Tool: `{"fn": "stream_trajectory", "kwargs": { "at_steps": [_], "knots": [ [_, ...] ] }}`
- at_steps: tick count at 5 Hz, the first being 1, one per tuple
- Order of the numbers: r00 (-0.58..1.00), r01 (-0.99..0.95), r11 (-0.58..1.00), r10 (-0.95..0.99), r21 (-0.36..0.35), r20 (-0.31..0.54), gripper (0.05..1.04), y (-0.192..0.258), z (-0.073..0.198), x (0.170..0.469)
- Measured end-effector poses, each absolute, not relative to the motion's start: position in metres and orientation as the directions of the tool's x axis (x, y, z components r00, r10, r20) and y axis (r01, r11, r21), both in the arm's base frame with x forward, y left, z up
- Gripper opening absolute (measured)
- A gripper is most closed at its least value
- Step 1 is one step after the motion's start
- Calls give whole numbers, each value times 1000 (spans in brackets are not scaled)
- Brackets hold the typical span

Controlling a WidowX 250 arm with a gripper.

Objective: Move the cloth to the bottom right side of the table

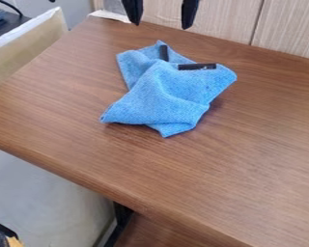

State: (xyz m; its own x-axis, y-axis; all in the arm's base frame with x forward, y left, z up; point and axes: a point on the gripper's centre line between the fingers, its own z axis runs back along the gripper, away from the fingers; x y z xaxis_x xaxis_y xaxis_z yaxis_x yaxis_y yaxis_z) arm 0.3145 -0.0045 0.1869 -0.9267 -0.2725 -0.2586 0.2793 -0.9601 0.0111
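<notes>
Nearest to you is the rounded edge of a brown wood-grain table [247, 159], running at a slant from the left down to the near right. Farther in, a crumpled light-blue cloth with a woven texture [163, 91] lies on the table's far half, around the middle from left to right. Its folds overlap loosely, and one corner points toward you. Two short black strips show at its far side, one upright in your view [164, 53], one lying crosswise [197, 66]; whether they are fixed to the cloth, you cannot tell.

At the far edge of the scene, in front of pale wood-grain panels [225, 29], hangs the black two-finger gripper [161, 25]. Its fingers are spread wide, with nothing between them, and they are apart from the cloth.

The step in hand looks to be the approach, with the grasp not yet made. Your next move calls for bringing the gripper nearer and down over a raised fold, closing on the fabric, then carrying it to the near right. A shallow pinch could slip off.
</notes>
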Motion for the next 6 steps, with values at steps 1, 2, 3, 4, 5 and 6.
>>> {"fn": "stream_trajectory", "kwargs": {
  "at_steps": [1, 2, 3, 4, 5, 6],
  "knots": [
    [-935, 276, -961, -270, 8, -229, 1001, -6, 177, 315],
    [-946, 259, -965, -263, 48, -191, 1001, 4, 161, 307],
    [-947, 255, -964, -265, 79, -183, 1001, 9, 158, 303],
    [-948, 267, -962, -273, 60, -164, 1001, 22, 149, 296],
    [-963, 232, -972, -235, 41, -132, 1001, 23, 136, 296],
    [-971, 206, -977, -211, 54, -111, 1001, 21, 126, 298]
  ]
}}
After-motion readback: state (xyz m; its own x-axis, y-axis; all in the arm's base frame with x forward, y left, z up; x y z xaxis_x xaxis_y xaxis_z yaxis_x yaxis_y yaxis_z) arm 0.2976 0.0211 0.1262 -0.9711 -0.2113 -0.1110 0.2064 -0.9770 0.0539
